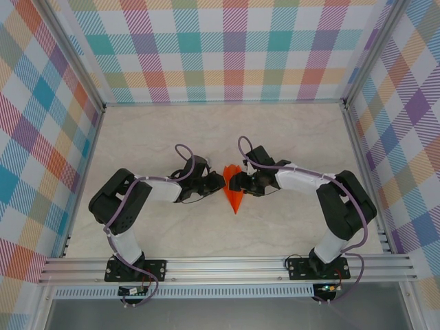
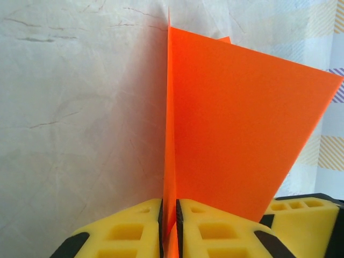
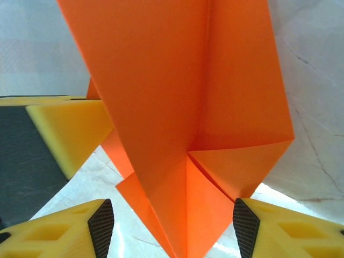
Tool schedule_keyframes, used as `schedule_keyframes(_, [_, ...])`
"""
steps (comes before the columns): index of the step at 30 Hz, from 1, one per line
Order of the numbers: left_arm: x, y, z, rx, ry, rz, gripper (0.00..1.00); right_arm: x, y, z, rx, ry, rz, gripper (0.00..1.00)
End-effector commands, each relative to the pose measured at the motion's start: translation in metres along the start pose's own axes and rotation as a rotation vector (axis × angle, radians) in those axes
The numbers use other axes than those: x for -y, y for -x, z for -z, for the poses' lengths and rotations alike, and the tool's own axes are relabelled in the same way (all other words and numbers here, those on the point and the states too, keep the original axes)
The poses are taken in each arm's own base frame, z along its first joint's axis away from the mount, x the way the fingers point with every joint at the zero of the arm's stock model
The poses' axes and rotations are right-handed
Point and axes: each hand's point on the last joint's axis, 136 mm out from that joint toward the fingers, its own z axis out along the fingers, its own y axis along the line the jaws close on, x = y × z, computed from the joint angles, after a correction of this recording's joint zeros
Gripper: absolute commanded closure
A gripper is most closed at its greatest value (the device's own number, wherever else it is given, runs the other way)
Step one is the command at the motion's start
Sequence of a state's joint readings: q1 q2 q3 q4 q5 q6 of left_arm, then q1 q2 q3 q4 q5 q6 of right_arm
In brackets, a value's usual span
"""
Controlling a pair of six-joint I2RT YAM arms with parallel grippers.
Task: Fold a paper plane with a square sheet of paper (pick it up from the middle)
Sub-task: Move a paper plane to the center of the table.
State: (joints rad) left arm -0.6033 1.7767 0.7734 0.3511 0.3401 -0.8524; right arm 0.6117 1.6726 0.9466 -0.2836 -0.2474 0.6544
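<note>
The square sheet of paper is folded into a bright orange paper plane, a narrow dart whose sharp nose points toward the near edge at the table's middle. My left gripper comes in from the left and is shut on the plane's left side edge; the left gripper has the edge pinched between its pads, and one wing spreads to the right. My right gripper faces it from the right. The right gripper is open, its pads standing either side of the folded paper without clamping it.
The pale marble-look table is fenced by aluminium rails and plaid walls. A yellow finger of the left gripper sits close on the left in the right wrist view. Both arms crowd the centre; bare table lies beyond them.
</note>
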Motion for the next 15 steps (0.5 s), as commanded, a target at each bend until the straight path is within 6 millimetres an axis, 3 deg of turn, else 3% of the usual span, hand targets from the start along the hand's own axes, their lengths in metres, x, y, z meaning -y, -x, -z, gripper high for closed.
schedule_keyframes(1, [0.0007, 0.002, 0.0063, 0.009, -0.009, -0.003, 0.84, -0.0044, 0.0041, -0.0015, 0.002, -0.008, 0.042, 0.36])
schedule_keyframes(15, [-0.003, 0.0011, 0.0026, -0.002, 0.007, -0.002, 0.85, -0.0074, 0.0136, -0.0078, 0.016, -0.008, 0.118, 0.3])
